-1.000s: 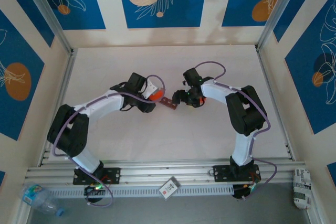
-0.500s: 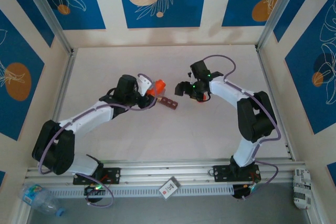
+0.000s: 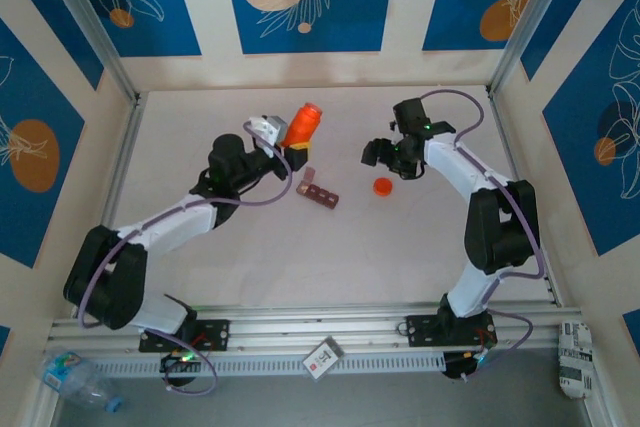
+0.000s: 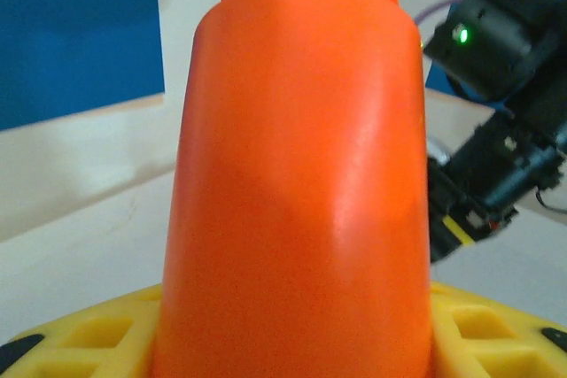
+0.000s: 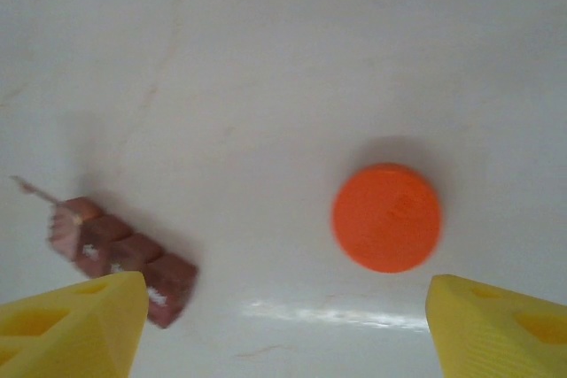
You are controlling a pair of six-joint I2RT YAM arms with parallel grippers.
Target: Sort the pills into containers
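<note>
Clamps the uncapped orange bottle [image 3: 303,125] in the raised left gripper [image 3: 293,149]. Hangs the right gripper [image 5: 288,316] wide open above the orange cap [image 5: 386,217], with the containers [image 3: 320,190] on the table [image 3: 420,247] between the two grippers.

No text, brand or number can be read. The small white card [image 3: 322,358] on the aluminium rail [image 3: 260,325] carries dark print too small to make out. So do the patterned packet [image 3: 573,359] at the rail's right end and the plastic bottle's label [image 3: 66,367] at its left end.
</note>
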